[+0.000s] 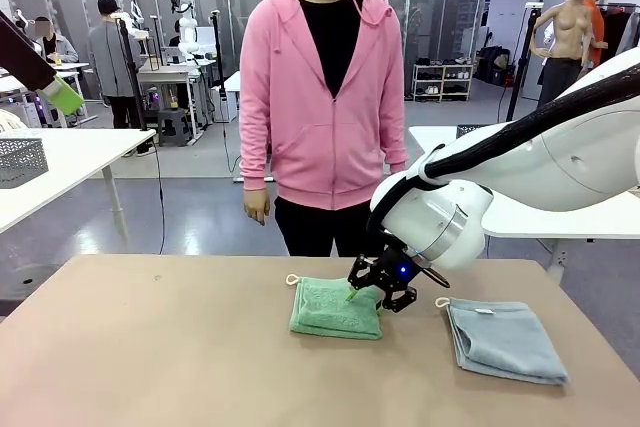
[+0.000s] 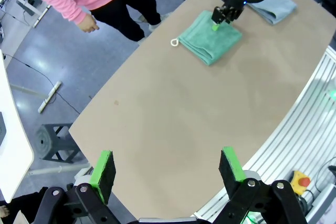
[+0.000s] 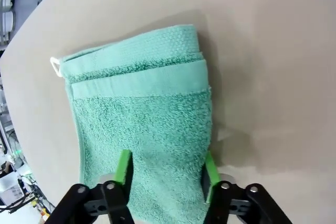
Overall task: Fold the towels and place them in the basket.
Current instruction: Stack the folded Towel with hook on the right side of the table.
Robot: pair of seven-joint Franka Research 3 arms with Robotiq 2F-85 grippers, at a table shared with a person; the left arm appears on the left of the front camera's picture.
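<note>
The right pincer (image 1: 372,294) hangs low over the right edge of the green towel (image 1: 335,307), which lies folded on the surface (image 1: 150,347) near its middle, its white loop (image 1: 292,279) pointing toward the person. In the right wrist view the pincer's two green pads (image 3: 124,167) stand apart, one over the cloth and the other at its edge, with nothing between them gripped yet; whether the tips already touch the pile cannot be told. The step in hand looks like picking this towel up by its edge, so the pads should straddle all the folded layers at once, not just the top one, or the fold may fall open on the lift. Going down until one pad slides under the stack edge, then closing firmly, seems the safer way. The blue-grey towel (image 1: 505,339) lies folded well apart to the right, so it should not be disturbed. A grey mesh basket (image 1: 20,160) sits on another table at far left; whether that is the target I cannot say. The left pincer (image 2: 167,171) hovers high above the surface, wide open and empty.
</note>
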